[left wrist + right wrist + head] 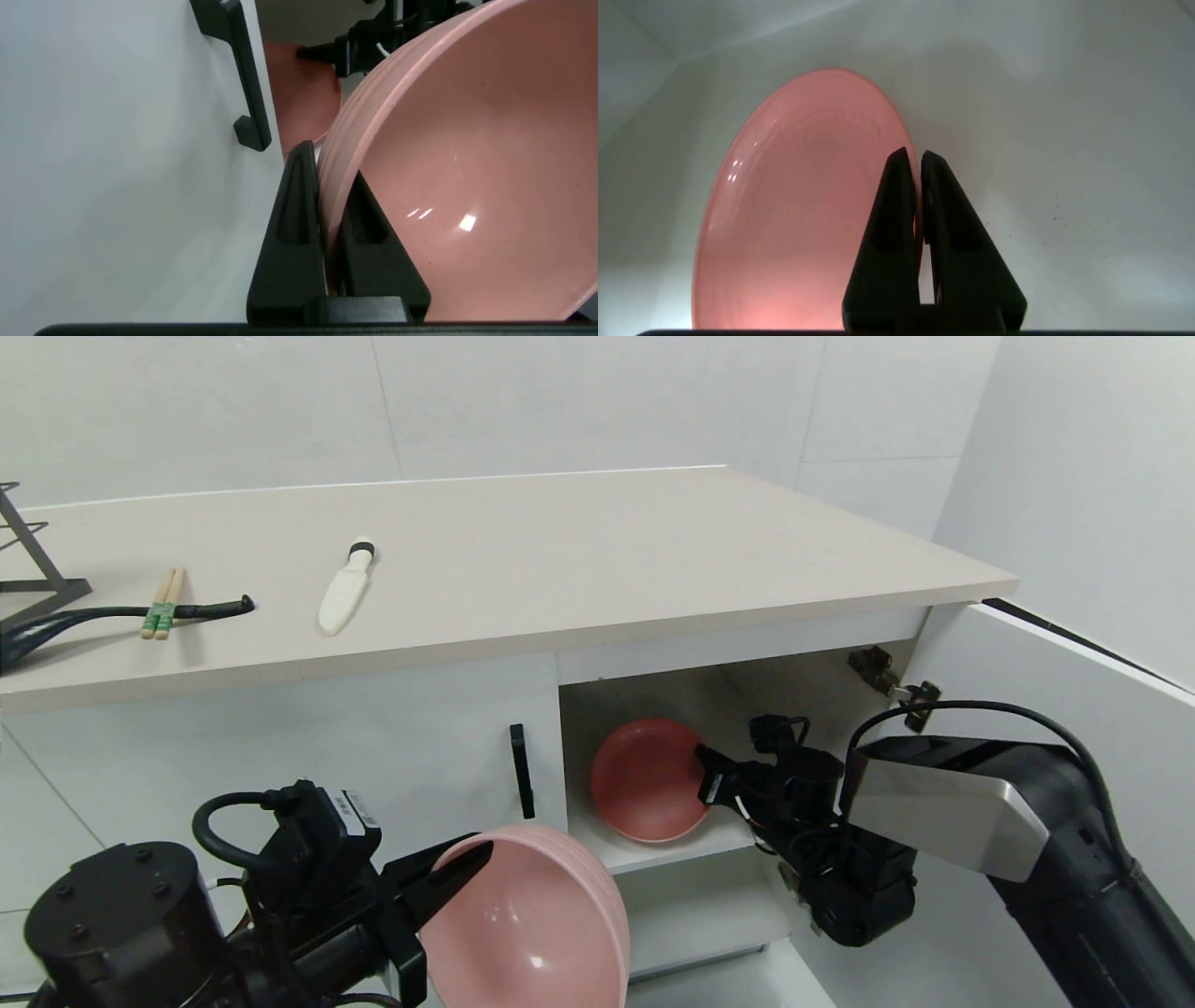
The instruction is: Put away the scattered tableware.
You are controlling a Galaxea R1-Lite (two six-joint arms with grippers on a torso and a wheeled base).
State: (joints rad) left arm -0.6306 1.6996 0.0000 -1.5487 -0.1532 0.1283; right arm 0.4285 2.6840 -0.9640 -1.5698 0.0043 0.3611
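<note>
While the right gripper (708, 771) is inside the open cupboard, I treat placing the red plate (644, 784) as the step in hand. Its fingers are pinched tight on the plate's rim at about the plate's 3 o'clock, and the right wrist view has that gripper (920, 170) biting the rim of the plate (794, 215) in front of the white back wall. The plate stands tilted, with its lower edge at the shelf (677, 855). I cannot tell whether that edge bears weight yet.

To do this well, I would settle the lower edge onto the shelf first and lean the plate back gently. I would part the fingers only once it is supported, since a tilted plate may slide or roll forward. I would then back out low, clear of the hinge (882, 674) up at 2 o'clock from the gripper.

The left gripper (471, 861) is at 7 o'clock from the plate, clamped on the rim of the pink bowl (541, 924). In the left wrist view, that gripper (327, 177) holds the bowl (467, 168) close to the closed door's black handle (245, 75). I would hold that arm clear until the right one is out.

On the counter at 10 o'clock lie the chopsticks (162, 603), with a cream-bladed utensil (345, 588) near them, not yet put away.
</note>
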